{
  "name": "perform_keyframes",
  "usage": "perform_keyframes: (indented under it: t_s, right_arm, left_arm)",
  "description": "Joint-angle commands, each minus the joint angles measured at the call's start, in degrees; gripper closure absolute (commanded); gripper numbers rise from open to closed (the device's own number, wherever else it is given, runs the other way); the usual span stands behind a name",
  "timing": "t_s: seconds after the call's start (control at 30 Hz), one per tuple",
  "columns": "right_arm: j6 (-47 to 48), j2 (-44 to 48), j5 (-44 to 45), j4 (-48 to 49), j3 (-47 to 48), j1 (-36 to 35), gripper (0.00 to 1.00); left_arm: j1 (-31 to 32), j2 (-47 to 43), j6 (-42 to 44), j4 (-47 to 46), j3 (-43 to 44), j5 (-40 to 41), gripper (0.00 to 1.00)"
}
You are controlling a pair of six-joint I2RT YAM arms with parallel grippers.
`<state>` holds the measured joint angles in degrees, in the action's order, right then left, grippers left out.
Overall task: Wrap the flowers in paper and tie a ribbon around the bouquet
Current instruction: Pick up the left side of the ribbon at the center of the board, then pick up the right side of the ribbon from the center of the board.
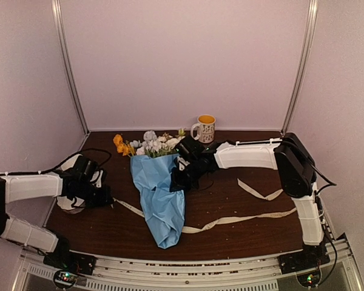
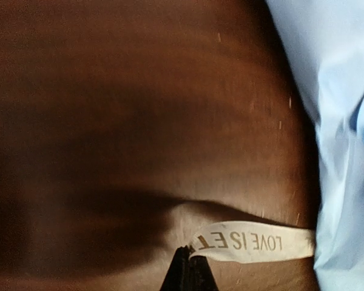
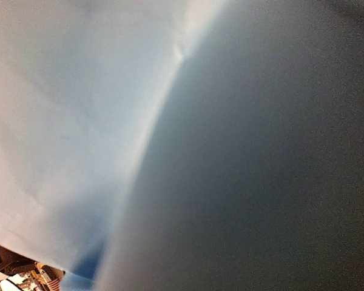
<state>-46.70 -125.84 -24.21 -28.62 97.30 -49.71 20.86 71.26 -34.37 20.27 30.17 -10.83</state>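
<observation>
The bouquet [image 1: 159,203] lies in the middle of the table, a blue paper [image 3: 79,121] cone with the flowers [image 1: 150,145] sticking out of its far, wide end. The cream ribbon [image 1: 230,220] runs from the left, under the cone, and off to the right. My left gripper [image 2: 191,270] is shut on the ribbon's [image 2: 255,242] printed end, just left of the paper [image 2: 346,151]. My right gripper [image 1: 178,180] sits at the cone's right edge. Paper fills the right wrist view and hides its fingers; it looks shut on a fold of paper.
A white and yellow mug [image 1: 205,128] stands at the back, just behind the right arm. The ribbon's loose far end [image 1: 259,194] curls on the table's right side. Pale walls close in the table on three sides.
</observation>
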Motion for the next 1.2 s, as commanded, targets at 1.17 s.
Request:
perform_keyframes:
  t_s: [1.17]
  right_arm:
    - [-1.1,0.3,1.4,5.0,-6.9,-0.2,1.0]
  left_arm:
    - [15.2,4.0,27.5,-5.0,37.4,-10.8,1.0]
